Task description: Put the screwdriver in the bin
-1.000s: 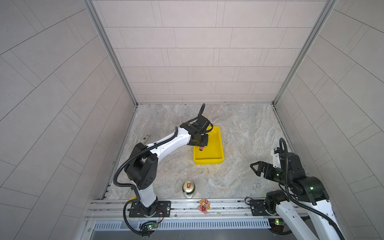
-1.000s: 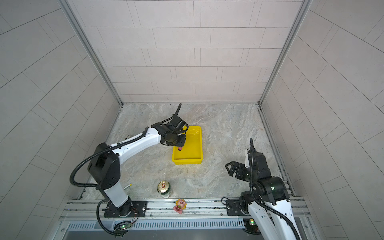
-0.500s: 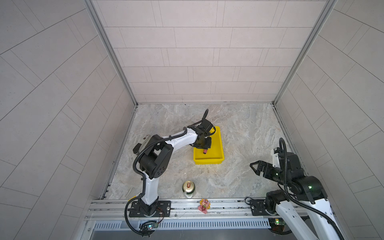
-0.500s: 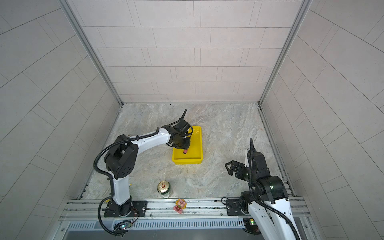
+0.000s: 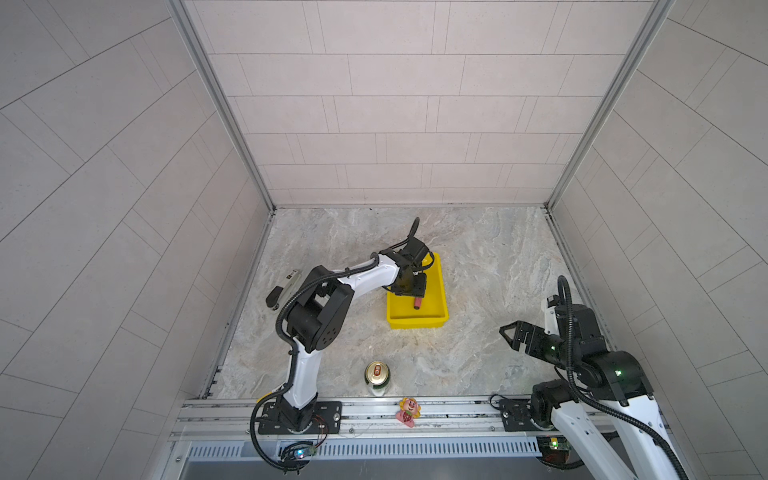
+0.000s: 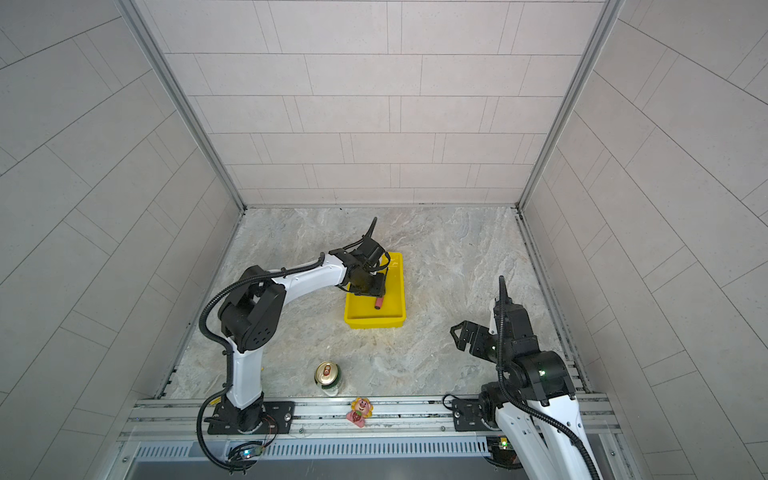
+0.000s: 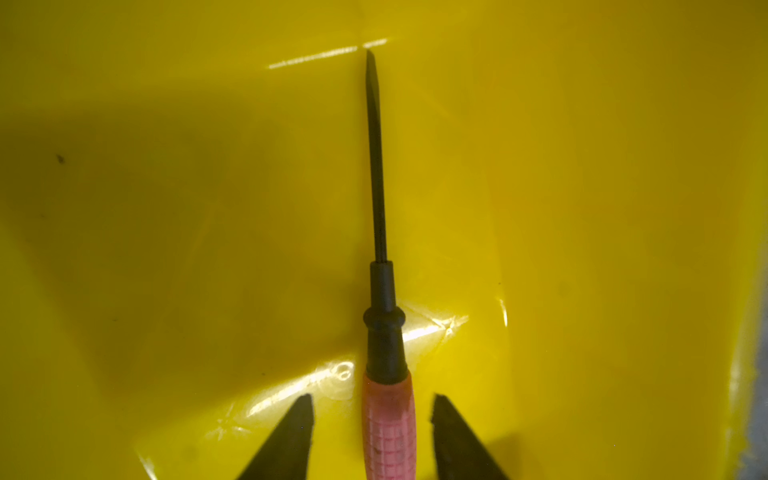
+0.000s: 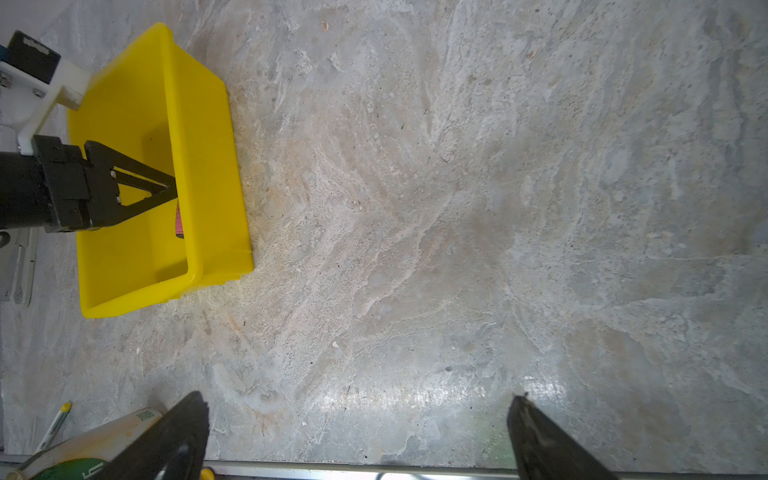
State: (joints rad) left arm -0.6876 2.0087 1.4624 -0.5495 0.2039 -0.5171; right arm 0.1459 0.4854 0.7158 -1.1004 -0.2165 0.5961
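On the marble floor: one yellow bin point(image 5: 436, 322), one screwdriver point(image 7: 388, 419) inside it, one gold-topped can point(image 5: 377, 376) near the front rail, one dark stapler-like tool point(image 5: 282, 289) at far left, one small cartoon figure point(image 5: 409, 410) on the rail, and two robot arms.

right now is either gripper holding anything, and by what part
Nothing is held. The left gripper stands open around the screwdriver handle, gaps both sides, inside the bin. The right gripper is open and empty.

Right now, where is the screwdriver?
In both top views the screwdriver lies inside the bin, toward its near end; the left gripper hangs open just above the handle, not touching it.
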